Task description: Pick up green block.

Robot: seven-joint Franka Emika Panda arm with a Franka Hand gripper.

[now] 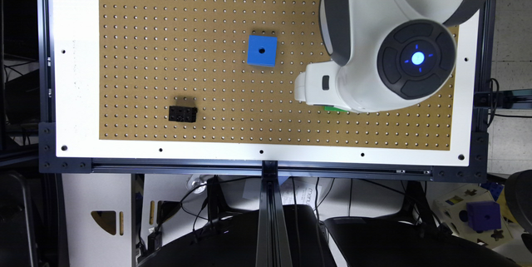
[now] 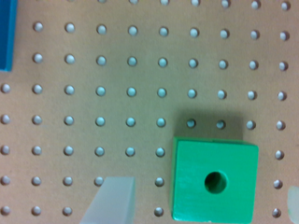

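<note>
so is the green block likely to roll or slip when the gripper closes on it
Probably not. The green block is a flat-faced cube sitting square on the pegboard, so it should stay put rather than roll. It looks rigid, likely wood or plastic, so it shouldn't deform. Its smooth sides could slip a little if the finger closes off-centre.

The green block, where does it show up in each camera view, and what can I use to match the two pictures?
Exterior view: green block, a sliver under the white arm, toward the exterior view's right.
Wrist view: green block seen from above, its hole showing.
Shared landmark: the blue block, on the same pegboard.
</note>
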